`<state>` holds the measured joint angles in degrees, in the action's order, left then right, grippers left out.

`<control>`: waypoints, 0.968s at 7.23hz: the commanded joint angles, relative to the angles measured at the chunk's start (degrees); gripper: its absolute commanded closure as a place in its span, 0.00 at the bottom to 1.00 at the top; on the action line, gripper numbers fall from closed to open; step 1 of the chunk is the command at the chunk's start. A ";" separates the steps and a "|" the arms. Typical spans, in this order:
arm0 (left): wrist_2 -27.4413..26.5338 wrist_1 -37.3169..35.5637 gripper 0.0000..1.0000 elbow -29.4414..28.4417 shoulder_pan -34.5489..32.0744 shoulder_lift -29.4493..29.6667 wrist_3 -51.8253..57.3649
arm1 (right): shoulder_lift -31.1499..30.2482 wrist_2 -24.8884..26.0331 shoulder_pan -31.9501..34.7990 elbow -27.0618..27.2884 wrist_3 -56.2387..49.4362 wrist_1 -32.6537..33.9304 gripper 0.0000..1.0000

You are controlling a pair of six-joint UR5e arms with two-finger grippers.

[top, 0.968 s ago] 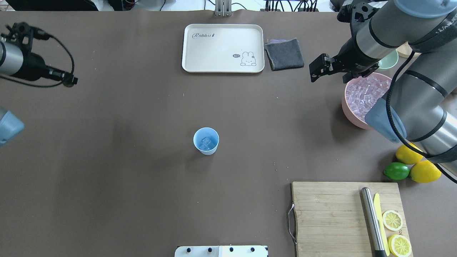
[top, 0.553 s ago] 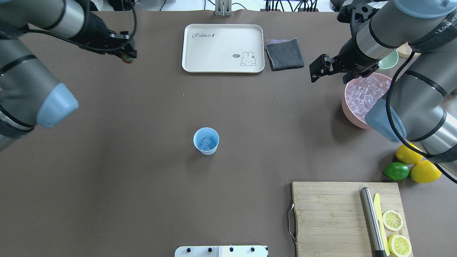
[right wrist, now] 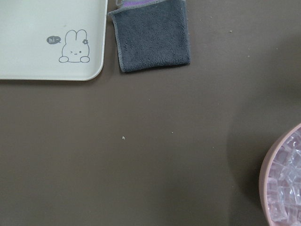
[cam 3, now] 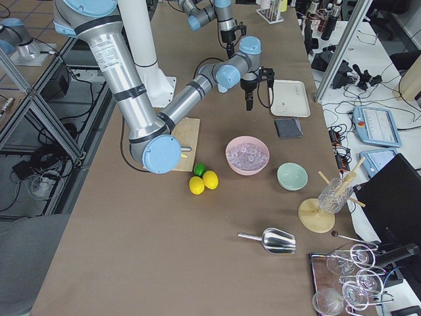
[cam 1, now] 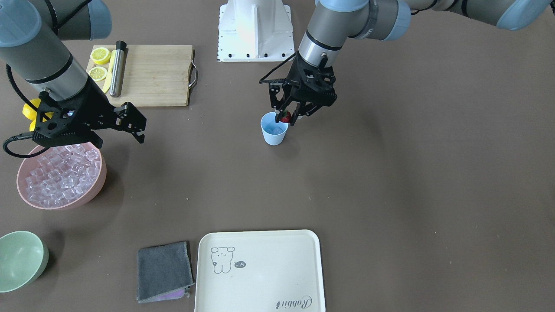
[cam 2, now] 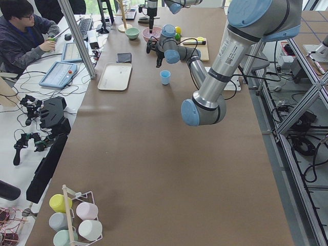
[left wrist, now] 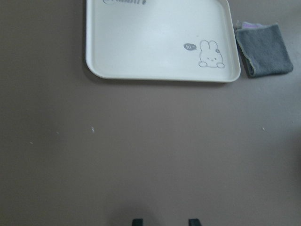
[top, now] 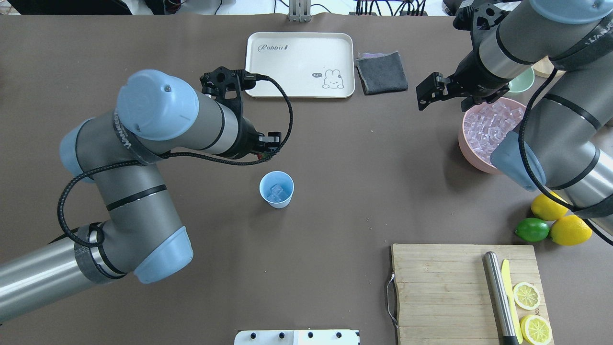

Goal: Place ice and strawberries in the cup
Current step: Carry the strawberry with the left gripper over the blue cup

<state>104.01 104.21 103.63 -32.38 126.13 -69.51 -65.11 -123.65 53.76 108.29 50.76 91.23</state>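
Centrally on the brown table [top: 143, 201] stood the light-blue cup [top: 276, 189], upright, with a few clear ice cubes [top: 278, 192] lying at its bottom. Just by its rim, on the side nearer the robot in the front-facing view, hung the small red strawberry [cam 1: 285, 116], pinched between the fingers of the left gripper [cam 1: 286, 118], which pointed down and was clamped on the fruit; the berry was close above the cup's edge and not inside it. From overhead that gripper was mostly hidden behind its own wrist and cable. Well apart, toward the robot's right, the right gripper [top: 421, 97] hung in the air with its fingers spread and nothing between them, beside the pink bowl [cam 1: 93, 190], which was heaped with more such cubes. At the far edge lay the cream tray [top: 287, 72] with its rabbit drawing, and a folded grey cloth [top: 381, 72] lay just beside it. Nearer the robot sat the wooden cutting board [top: 440, 287], and beyond its corner a green lime [top: 531, 230] touched two lemons [top: 570, 230].
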 commanded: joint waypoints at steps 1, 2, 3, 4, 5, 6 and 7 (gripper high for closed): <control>-1.96 3.89 1.00 -3.69 2.06 -0.27 -0.71 | 0.07 0.07 0.03 0.00 0.04 0.00 0.01; -2.15 3.89 1.00 -4.48 2.76 -0.36 -0.63 | 0.07 -0.01 0.03 0.08 0.13 0.00 0.01; -2.15 3.89 1.00 -4.49 3.20 -0.36 -0.80 | 0.07 0.07 0.03 0.08 0.13 0.00 0.01; -2.15 3.89 1.00 -4.49 3.29 -0.45 -0.81 | 0.07 0.07 0.29 0.08 0.13 0.00 0.01; -1.97 3.54 1.00 -4.49 3.38 -0.36 -0.89 | 0.07 0.07 0.38 0.08 0.13 0.00 0.01; -2.06 3.63 1.00 -4.49 3.64 -0.45 -0.89 | 0.07 0.07 0.38 0.08 0.22 0.00 0.01; -4.06 3.98 0.02 -4.49 4.51 -0.36 -2.81 | -0.02 0.07 0.38 0.17 0.30 0.00 0.01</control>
<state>101.50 107.93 99.15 -28.66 125.73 -70.83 -65.05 -123.58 54.10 108.40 50.96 91.23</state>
